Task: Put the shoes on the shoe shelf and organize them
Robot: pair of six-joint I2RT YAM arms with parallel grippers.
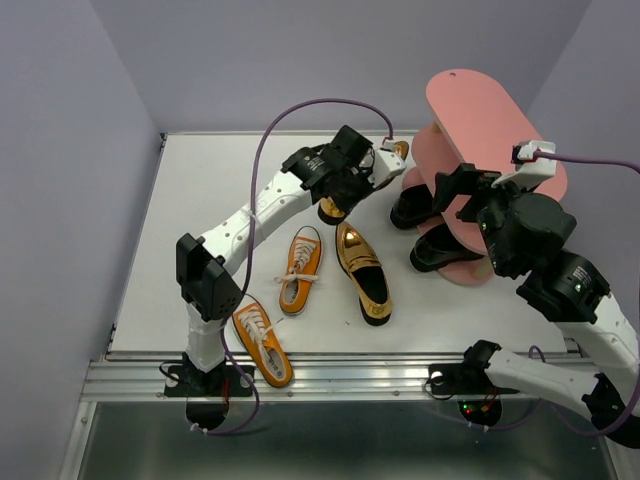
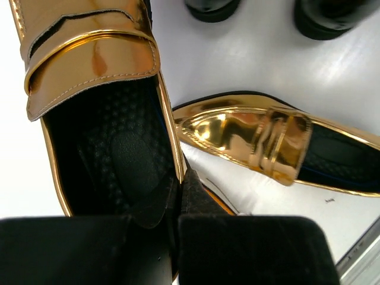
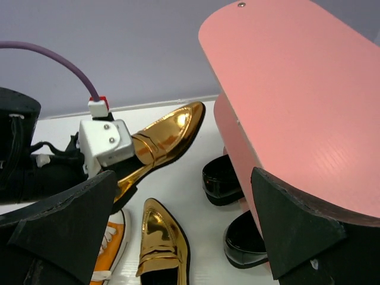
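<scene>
The right gripper's [image 3: 184, 178] black fingers [image 3: 65, 231] stand wide apart. Beyond the right finger rises a pink oval shelf board [image 3: 285, 101], with glossy black dress shoes [image 3: 221, 181] beneath it. Between the fingers a shiny gold loafer [image 3: 169, 136] tilts toe-up, and a second gold loafer [image 3: 160, 243] lies flat nearer the hand.

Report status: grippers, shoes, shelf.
Left gripper shut on gold loafer, toe raised. Right gripper open beside shelf. Black pair at shelf base.
</scene>
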